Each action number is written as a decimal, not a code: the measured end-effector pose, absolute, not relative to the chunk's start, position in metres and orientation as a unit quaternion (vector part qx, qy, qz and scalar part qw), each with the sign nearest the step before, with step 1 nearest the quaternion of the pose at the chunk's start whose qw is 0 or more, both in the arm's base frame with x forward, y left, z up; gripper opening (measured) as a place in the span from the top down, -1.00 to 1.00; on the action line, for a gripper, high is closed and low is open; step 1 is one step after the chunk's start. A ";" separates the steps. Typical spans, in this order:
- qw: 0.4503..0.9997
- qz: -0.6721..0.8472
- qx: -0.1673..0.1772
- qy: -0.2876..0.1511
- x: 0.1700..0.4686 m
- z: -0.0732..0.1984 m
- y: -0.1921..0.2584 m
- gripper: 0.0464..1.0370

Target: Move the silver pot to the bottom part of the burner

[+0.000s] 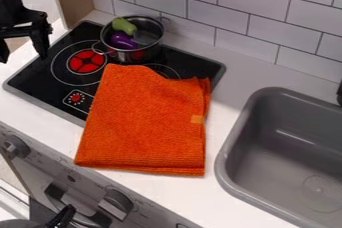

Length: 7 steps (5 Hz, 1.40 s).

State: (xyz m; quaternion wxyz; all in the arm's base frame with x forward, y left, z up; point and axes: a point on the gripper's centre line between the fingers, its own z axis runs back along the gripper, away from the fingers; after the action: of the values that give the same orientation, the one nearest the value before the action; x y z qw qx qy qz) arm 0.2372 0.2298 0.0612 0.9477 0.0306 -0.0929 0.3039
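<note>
White tabletop (226, 102) stretches across the toy kitchen from where I stand, with the grey sink (294, 117) let into its right side. To the left lies the black glass cooktop (40, 79), and a folded orange towel (147, 122) covers much of its near part, just where the pot probably ought to end up. At the upper left hangs the black pincer (24, 59), opened wide and holding nothing.

The silver pot (133, 56) stands upright at the back of the cooktop, near the tiled wall (220, 2) and just beside the glowing red burner (87, 61). I'd guess it is thin metal: stiff, fairly light, hard to break, but slick on its curved side. Pinching the wall over its rim seems surest to me, one finger inside and one out, clear of the contents. A low grip could slide, and a tilt might send the load rolling; the towel could snag the base too.

As for looks, it is round, deep and lidless, its polished side shiny and darkly reflective. Inside sit a purple toy eggplant (123, 41) and a pale green toy vegetable (123, 25). Smallest of all, a thin wire loop handle (101, 50) sticks out towards the burner, with its twin (164, 21) opposite, by the tiles.
</note>
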 end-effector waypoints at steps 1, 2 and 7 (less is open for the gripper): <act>0.948 0.307 0.020 -0.078 0.235 0.051 0.226 -0.92; 0.931 0.352 -0.020 -0.100 0.248 0.059 0.221 -0.92; 0.720 0.685 -0.101 -0.051 0.281 0.067 0.124 -0.92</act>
State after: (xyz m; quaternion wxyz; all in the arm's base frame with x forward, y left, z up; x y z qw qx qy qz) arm 0.2809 0.1240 0.0672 0.7201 -0.1015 -0.0510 0.6845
